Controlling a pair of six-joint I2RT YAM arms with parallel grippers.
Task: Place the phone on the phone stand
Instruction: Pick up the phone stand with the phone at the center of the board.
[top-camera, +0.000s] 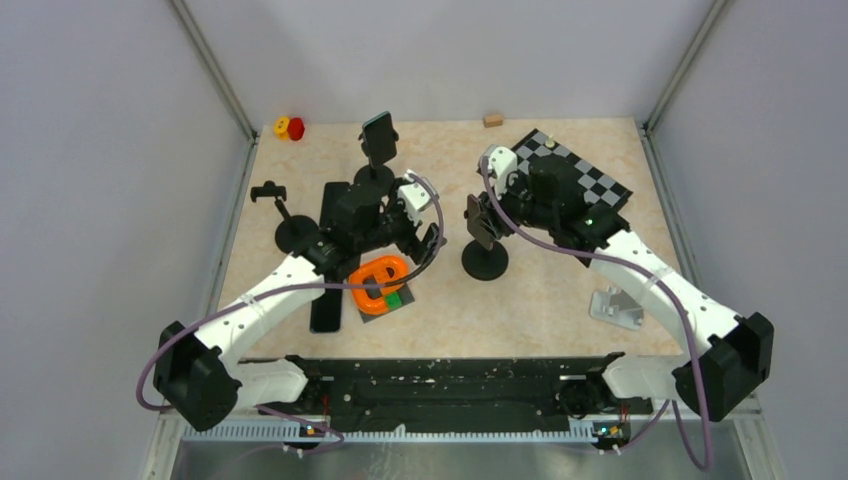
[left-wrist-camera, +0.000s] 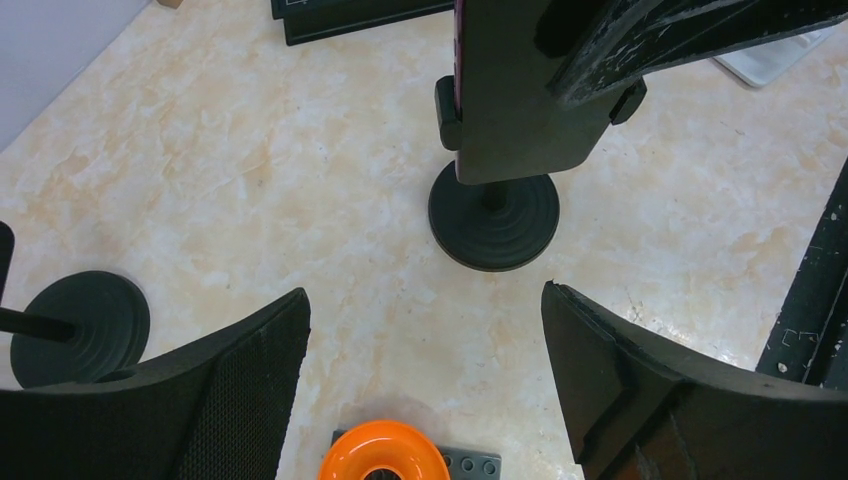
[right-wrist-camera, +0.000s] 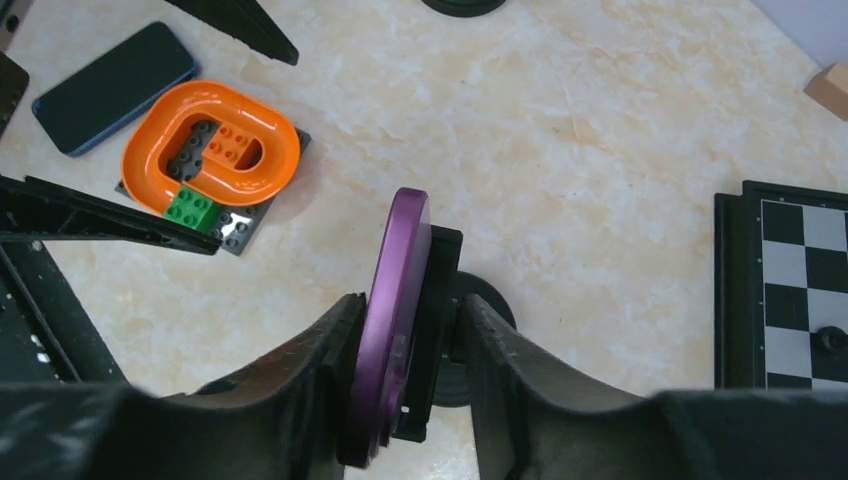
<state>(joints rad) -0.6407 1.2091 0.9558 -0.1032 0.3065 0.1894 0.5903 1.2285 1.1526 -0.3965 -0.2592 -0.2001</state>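
Note:
In the right wrist view a purple phone (right-wrist-camera: 398, 290) stands on edge against the black cradle (right-wrist-camera: 440, 300) of a phone stand, whose round base (right-wrist-camera: 492, 308) shows behind it. My right gripper (right-wrist-camera: 412, 305) is shut on the phone, with one finger on its purple face and the other on the back of the cradle. The overhead view has that phone stand (top-camera: 485, 262) at mid-table, with the right gripper (top-camera: 488, 208) at its top. My left gripper (left-wrist-camera: 425, 300) is open and empty, well above the table short of the stand's base (left-wrist-camera: 494, 215).
An orange ring toy on a grey plate (top-camera: 378, 283) lies under the left gripper (top-camera: 420, 238). A dark phone (top-camera: 328, 310) lies flat beside it. Another stand (top-camera: 378, 130) holds a phone at the back. An empty stand (top-camera: 290, 230) is on the left and a chessboard (top-camera: 575, 175) on the right.

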